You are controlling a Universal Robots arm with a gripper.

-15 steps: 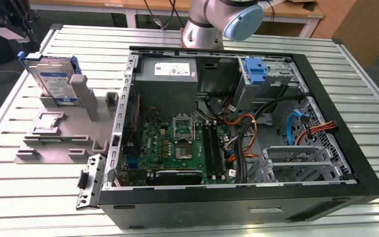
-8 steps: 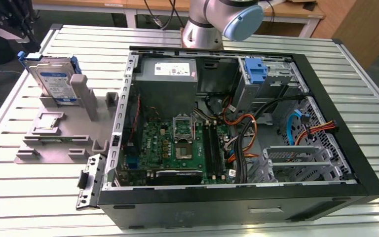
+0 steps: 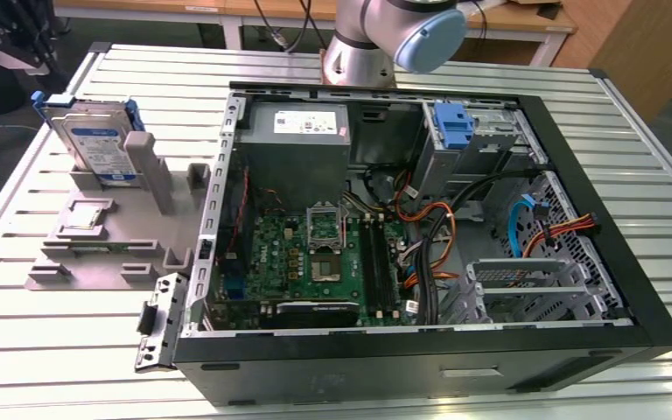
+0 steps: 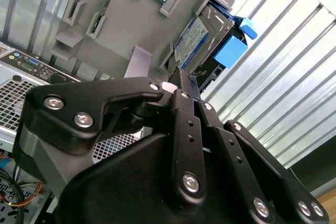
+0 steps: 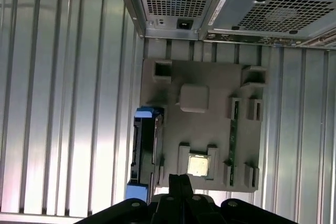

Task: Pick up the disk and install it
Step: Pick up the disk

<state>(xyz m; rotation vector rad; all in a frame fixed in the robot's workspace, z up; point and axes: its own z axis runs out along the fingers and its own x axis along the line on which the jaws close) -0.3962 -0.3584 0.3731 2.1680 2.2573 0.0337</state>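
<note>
Ribbed metal table (image 3: 32,350), silver disk (image 3: 94,144) upright

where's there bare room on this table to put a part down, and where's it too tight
Bare slats of the table lie between the grey fixture and the near edge, at the exterior view's left. Another bare strip runs behind the computer case. Crowded: the fixture's end holding the upright disk, and the case interior, full of cables.
</note>
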